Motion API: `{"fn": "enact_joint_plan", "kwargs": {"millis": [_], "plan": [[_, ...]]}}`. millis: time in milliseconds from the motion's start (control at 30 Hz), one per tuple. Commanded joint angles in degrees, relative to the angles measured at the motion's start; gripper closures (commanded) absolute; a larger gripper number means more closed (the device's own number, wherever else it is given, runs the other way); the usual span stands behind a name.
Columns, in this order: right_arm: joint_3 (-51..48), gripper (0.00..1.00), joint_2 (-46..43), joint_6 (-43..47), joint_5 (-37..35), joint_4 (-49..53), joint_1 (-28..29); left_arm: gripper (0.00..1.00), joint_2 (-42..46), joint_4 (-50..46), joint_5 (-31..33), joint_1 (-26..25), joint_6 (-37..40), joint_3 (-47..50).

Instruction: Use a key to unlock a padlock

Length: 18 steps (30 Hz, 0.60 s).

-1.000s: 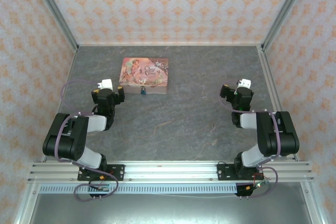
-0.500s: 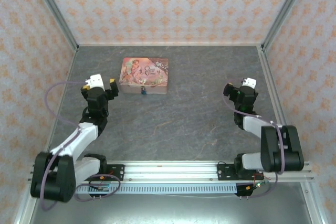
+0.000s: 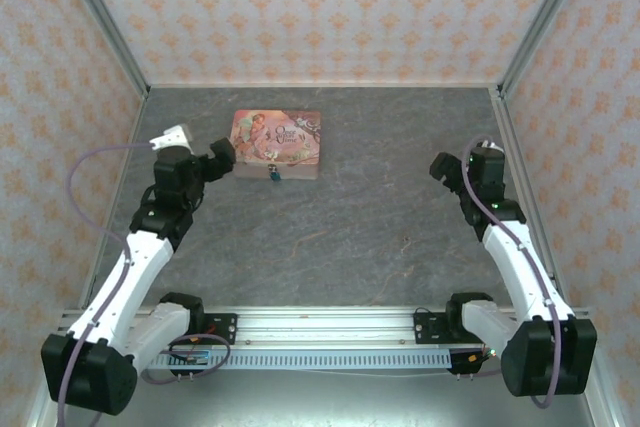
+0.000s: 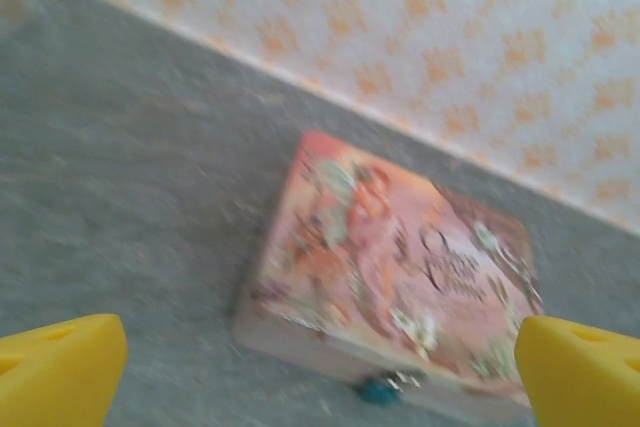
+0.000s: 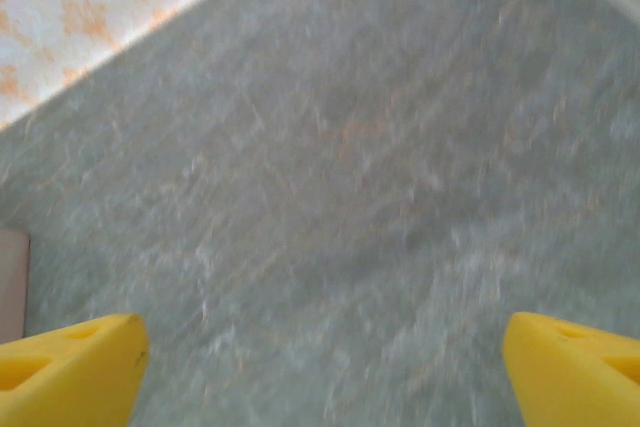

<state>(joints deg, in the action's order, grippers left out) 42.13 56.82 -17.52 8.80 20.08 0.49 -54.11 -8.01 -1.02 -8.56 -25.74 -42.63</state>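
Evidently almost nothing of the task is done yet. The pink box point(image 3: 275, 144) lies flat on the grey bench point(image 3: 350, 217), and the padlock point(image 4: 380, 390), a tiny blue-teal blob with a glint of metal above it, sits against the middle of the box's near long side, apparently hooked to its clasp. Whether its shackle is closed is too small and blurred to tell, but nothing suggests it has been opened.

The left claw point(image 4: 320, 372) hovers just beside the left end of the box, angled towards it, with its yellow fingertips point(image 4: 60, 367) spread wide and nothing between them; the box and padlock lie ahead of it, untouched. The right claw point(image 5: 322, 367) is well apart from the box, far off to its right, its jaws likewise wide apart over bare bench and gripping nothing.

No key is in either claw. A small dark speck point(image 3: 405, 242) on the bench, nearer the arms than the box and to its right, may be the key, but it is too small to say.

So every real step seems to remain: finding and picking up the key, steadying the padlock, seating the key in it, turning it and freeing the shackle
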Motion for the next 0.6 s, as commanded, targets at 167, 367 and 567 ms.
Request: {"fn": "enact_joint_plan", "kwargs": {"millis": [167,367,567], "plan": [[2.4,0.22,1.3,-6.4,3.6,26.7,6.2,0.00,-7.4,3.1,-7.7,-9.8,-9.3,-1.9],[-2.0,0.32,2.4,-9.0,7.8,25.7,9.2,0.00,-14.0,8.2,-13.7,-14.1,-10.6,-4.1],[-4.3,0.41,4.4,-10.5,9.5,22.9,11.2,0.00,-19.8,11.3,-16.7,-17.6,-11.5,-6.0]]}}
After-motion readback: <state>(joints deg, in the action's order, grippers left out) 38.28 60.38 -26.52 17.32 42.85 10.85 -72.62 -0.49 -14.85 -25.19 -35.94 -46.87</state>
